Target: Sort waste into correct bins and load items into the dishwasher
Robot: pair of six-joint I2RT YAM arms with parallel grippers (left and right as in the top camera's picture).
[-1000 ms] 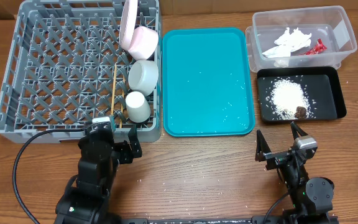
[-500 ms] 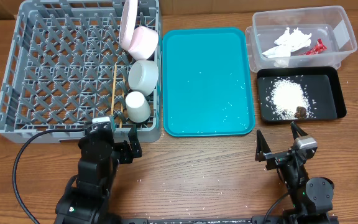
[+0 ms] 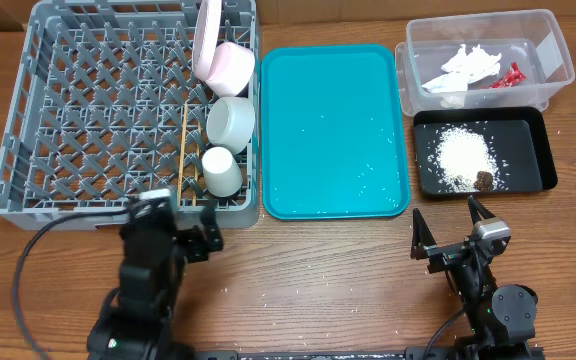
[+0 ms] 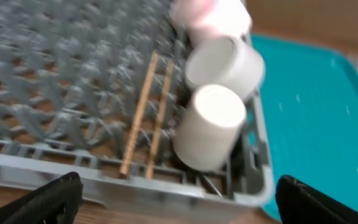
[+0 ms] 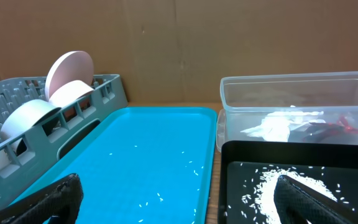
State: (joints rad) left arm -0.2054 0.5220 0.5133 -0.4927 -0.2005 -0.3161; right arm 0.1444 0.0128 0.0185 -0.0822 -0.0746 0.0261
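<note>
**Left end effector** (image 3: 180,222): jaws wide apart, holding nothing. It stands over the wooden surface (image 3: 318,285), just in front of the near right corner of the grey dish rack (image 3: 58,207).

**Rack contents, right-hand column:**
- The small white cup (image 3: 222,171) stands nearest this end effector, directly ahead of it in the wrist view.
- The chopsticks (image 3: 184,150) lie side by side just left of the cup.
- A white bowl (image 3: 231,120) sits behind the cup.
- A pink bowl (image 3: 230,65) sits behind the white bowl.
- The pinkish plate (image 3: 208,35) stands on edge at the far end.

**Right end effector** (image 3: 448,225): jaws wide apart, holding nothing. It is near the front edge of the black tray (image 3: 533,150) and not touching it.

**Black tray:** holds a heap of rice (image 3: 462,153), with the brown lump (image 3: 484,180) at the heap's near edge.

**Clear tub** (image 3: 558,50): sits behind the black tray and holds the crumpled napkin (image 3: 468,62) and the red wrapper (image 3: 509,76).

**Teal tray** (image 3: 333,130): lies between the rack and the bins and carries a few scattered grains.
</note>
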